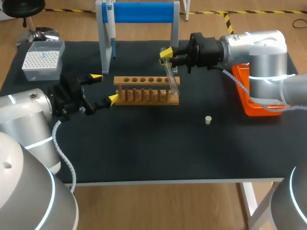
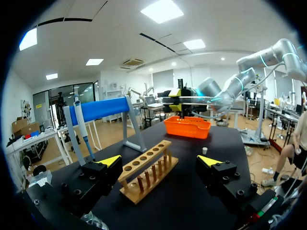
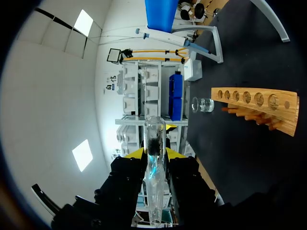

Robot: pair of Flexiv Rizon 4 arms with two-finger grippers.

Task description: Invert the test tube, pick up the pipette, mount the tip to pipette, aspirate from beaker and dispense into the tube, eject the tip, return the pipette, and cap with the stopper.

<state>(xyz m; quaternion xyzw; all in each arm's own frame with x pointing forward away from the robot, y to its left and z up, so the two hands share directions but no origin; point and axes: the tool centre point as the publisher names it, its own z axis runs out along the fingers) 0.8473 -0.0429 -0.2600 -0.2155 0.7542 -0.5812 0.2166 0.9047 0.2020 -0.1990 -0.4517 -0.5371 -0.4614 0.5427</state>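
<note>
Left tool (image 1: 104, 88) gapes beside rack (image 1: 146, 91); right tool (image 1: 166, 56) clamps test tube (image 1: 172, 79) — tilted.

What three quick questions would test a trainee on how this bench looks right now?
1. True or false: the left gripper is shut on the wooden rack.
2. Choose one: the pipette is A) hanging on the stand, B) lying flat, C) gripped.
3. Fill in the blank: the right gripper is shut on the ____, held over the rack's right end.

Key:
1. False; its fingers are open, beside the rack's left end.
2. A.
3. test tube.
</note>
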